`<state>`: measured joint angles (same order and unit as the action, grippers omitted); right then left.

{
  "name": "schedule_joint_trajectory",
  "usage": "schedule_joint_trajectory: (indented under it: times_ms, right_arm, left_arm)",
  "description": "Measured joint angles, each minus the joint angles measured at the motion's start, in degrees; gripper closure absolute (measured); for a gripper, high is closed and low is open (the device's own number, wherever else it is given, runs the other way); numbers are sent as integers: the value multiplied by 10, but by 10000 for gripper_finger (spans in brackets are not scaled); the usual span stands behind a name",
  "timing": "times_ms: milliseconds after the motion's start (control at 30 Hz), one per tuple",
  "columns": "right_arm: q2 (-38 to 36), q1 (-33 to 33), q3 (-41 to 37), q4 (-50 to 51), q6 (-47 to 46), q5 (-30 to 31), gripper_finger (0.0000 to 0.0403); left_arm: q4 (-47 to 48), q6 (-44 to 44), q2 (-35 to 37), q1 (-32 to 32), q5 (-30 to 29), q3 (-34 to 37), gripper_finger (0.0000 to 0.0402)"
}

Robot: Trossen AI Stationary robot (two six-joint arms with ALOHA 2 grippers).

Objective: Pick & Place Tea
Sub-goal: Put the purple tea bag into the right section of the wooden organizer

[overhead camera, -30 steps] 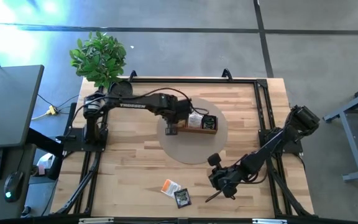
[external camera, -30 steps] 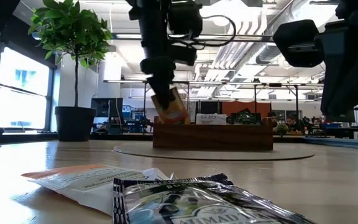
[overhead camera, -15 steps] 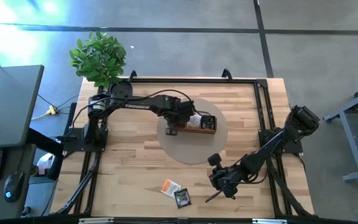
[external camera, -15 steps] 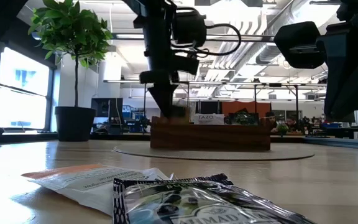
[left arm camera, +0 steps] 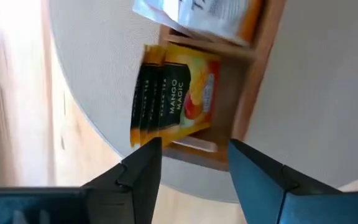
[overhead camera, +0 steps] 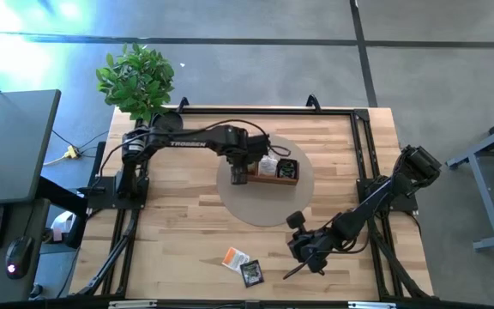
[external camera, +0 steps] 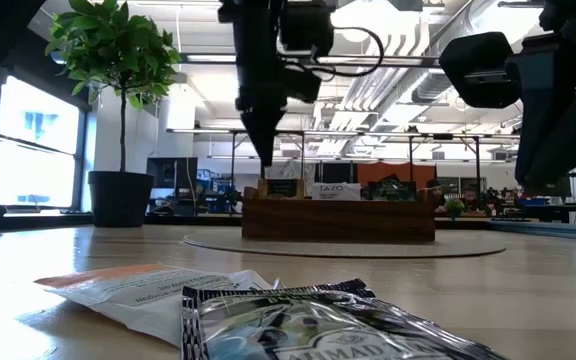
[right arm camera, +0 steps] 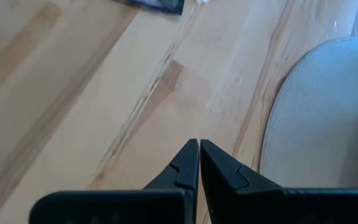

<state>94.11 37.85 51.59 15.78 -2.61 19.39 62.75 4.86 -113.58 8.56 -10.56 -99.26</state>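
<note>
I have the left gripper (left arm camera: 191, 171) poised above the left end of the wooden tray (overhead camera: 268, 175), its fingers spread apart and holding nothing. Through the left wrist camera I look straight down into that end compartment, where a yellow packet (left arm camera: 188, 96) marked with mango lettering stands on edge with a few black packets (left arm camera: 146, 99) that are stacked on edge beside it. The next compartment holds a white-and-orange packet (left arm camera: 213, 15), only partly in my view. The tray sits on a round grey mat (overhead camera: 264, 210) in the middle of the table (overhead camera: 178, 232). From table height the gripper hangs just above the tray's left end without touching it. The right gripper (right arm camera: 197, 163) waits low over the bare wood near the front of the table, its fingers pressed together and empty. Two more packets lie loose near the front edge, a white-and-orange one (overhead camera: 233, 257) and a dark one (overhead camera: 251, 273), touching each other, to the left of the right gripper. A potted plant (overhead camera: 137, 79) stands at the far left corner.
</note>
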Motion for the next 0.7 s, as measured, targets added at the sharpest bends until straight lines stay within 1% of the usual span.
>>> schedule_joint_trajectory:
  times_ms: [100,200,300,433,600,700]
  right_arm:
    - [0,0,0,-9,0,-3,391]
    - [0,0,0,-10,2,-4,391]
    - [0,0,0,-16,26,-9,391]
    - [0,1,0,-58,41,-17,391]
    - [0,0,0,-100,56,-35,391]
    - [0,-9,0,-115,36,-35,391]
  left_arm:
    - [40,-82,1,0,8,-35,222]
    - [92,-114,29,-3,8,-61,222]
    - [109,-137,64,-19,7,-68,222]
    - [110,-169,94,-69,6,-56,222]
    - [116,-231,134,-158,-42,-19,222]
    - [114,-286,144,-208,-60,13,222]
